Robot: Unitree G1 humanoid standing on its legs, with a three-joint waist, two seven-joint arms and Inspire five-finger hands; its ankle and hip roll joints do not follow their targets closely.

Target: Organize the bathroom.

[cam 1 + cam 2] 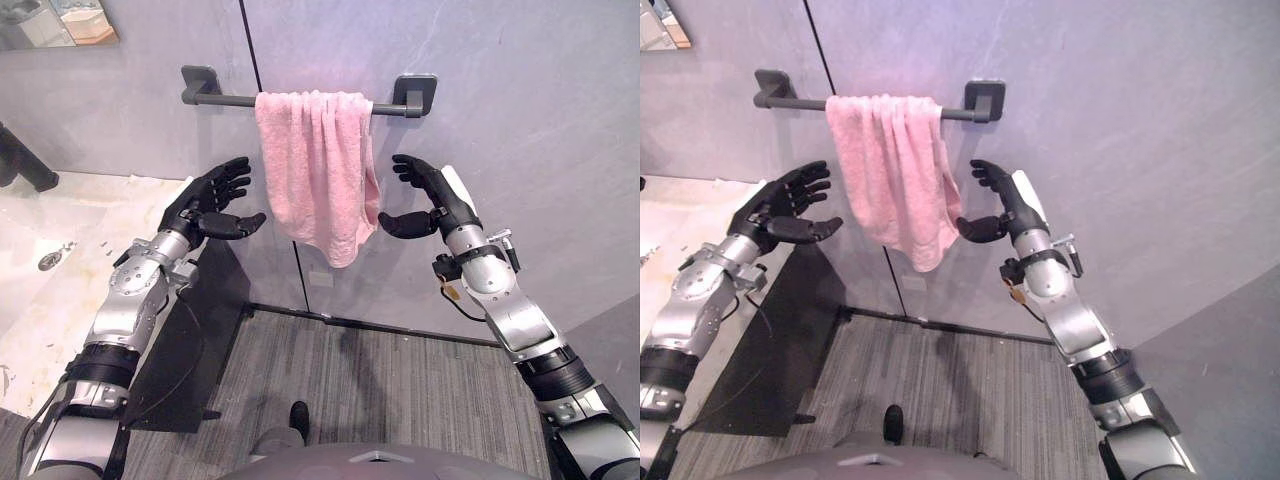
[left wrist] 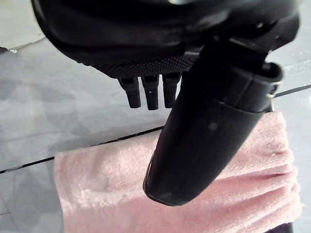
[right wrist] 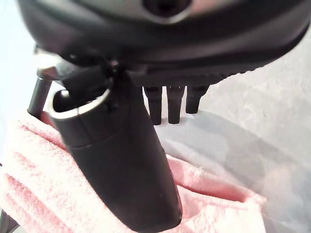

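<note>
A pink towel (image 1: 318, 170) hangs bunched over a dark towel bar (image 1: 230, 100) fixed to the grey wall. My left hand (image 1: 212, 200) is raised just left of the towel, open, palm turned toward it, thumb apart from the cloth. On the towel's right side my right hand (image 1: 432, 198) is open too, its thumb close to the lower right edge of the cloth without holding it. The towel (image 2: 97, 189) shows past my left thumb (image 2: 204, 136) in the left wrist view, and the towel (image 3: 39, 189) lies beyond my right thumb (image 3: 121, 160) in the right wrist view.
A pale marble counter (image 1: 50, 270) with a sink drain (image 1: 50, 260) lies at the left, above a dark cabinet side (image 1: 200, 340). Grey wood-look floor (image 1: 380, 390) runs below the wall. A mirror corner (image 1: 60, 22) shows at the upper left.
</note>
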